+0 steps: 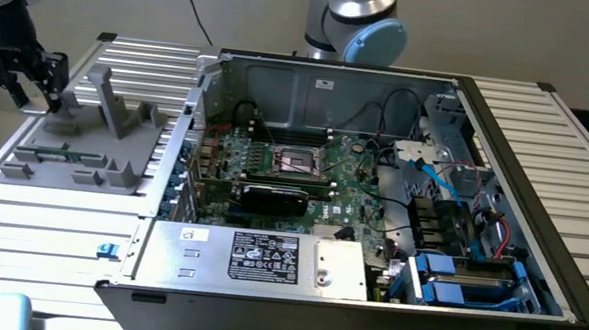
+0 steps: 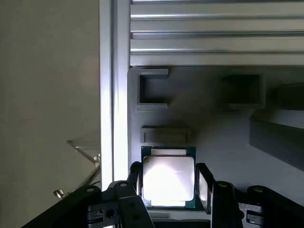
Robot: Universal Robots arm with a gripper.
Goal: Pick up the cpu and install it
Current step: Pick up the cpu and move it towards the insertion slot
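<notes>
Shiny cpu (image 2: pixel 168 183) in the gripper's (image 2: pixel 169 171) grip, grey fixture (image 2: pixel 218 137) behind.

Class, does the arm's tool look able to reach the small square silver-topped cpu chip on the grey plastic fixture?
Probably yes: the tool sits right at the small square silver-topped cpu chip on the grey plastic fixture, and nothing covers it.

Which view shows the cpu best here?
The wrist view: the cpu lies close up, its shiny top facing the camera, at the claw. In the exterior view it is just a small shiny plate between the claw's fingertips.
</notes>
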